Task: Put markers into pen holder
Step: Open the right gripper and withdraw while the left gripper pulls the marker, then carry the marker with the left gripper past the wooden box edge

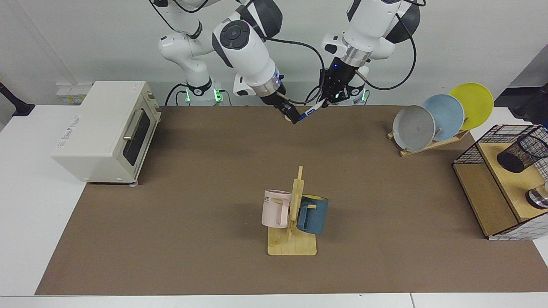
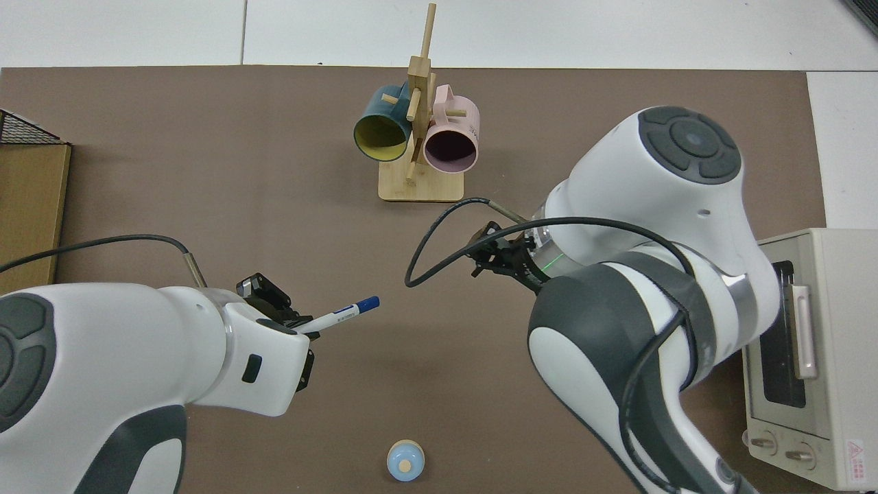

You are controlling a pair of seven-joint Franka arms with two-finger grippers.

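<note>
The left gripper point(image 2: 300, 328) grips the marker point(image 2: 339, 315) by its white end, the capped tip cantilevered toward 2 o'clock. The right gripper point(image 1: 291, 116) hangs nearby, apparently open. Risk: the marker pivots in transit to the pen holder point(image 1: 521, 153) at 9 o'clock.

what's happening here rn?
Marker handover at the back of the table. The left gripper holds the marker by its white end, blue cap pointing out; the right gripper is clear of it, empty. The pen holder sits on the wooden box at the table's end, no marker visible in it.
</note>
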